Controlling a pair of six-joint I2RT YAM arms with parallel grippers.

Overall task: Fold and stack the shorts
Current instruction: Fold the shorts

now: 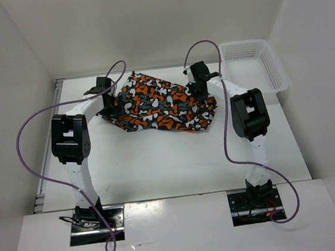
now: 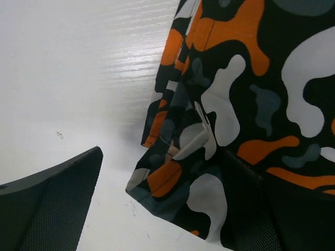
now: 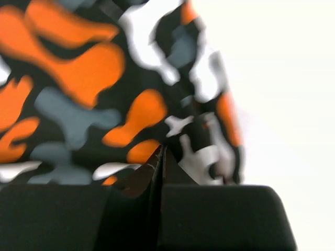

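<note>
The shorts (image 1: 160, 105), printed in orange, white, grey and black, lie spread out at the far middle of the table (image 1: 159, 162). My left gripper (image 1: 107, 94) is at their left end. In the left wrist view it (image 2: 157, 209) is open, with a corner of the shorts (image 2: 178, 178) lying between the fingers (image 2: 52, 209) and cloth draped against the right one. My right gripper (image 1: 198, 85) is at the shorts' far right edge. In the right wrist view it (image 3: 159, 157) is shut, its tips pinching bunched fabric of the shorts (image 3: 104, 78).
A white mesh basket (image 1: 272, 66) stands at the far right corner of the table. White walls close in the table at the back and on both sides. Purple cables loop from both arms.
</note>
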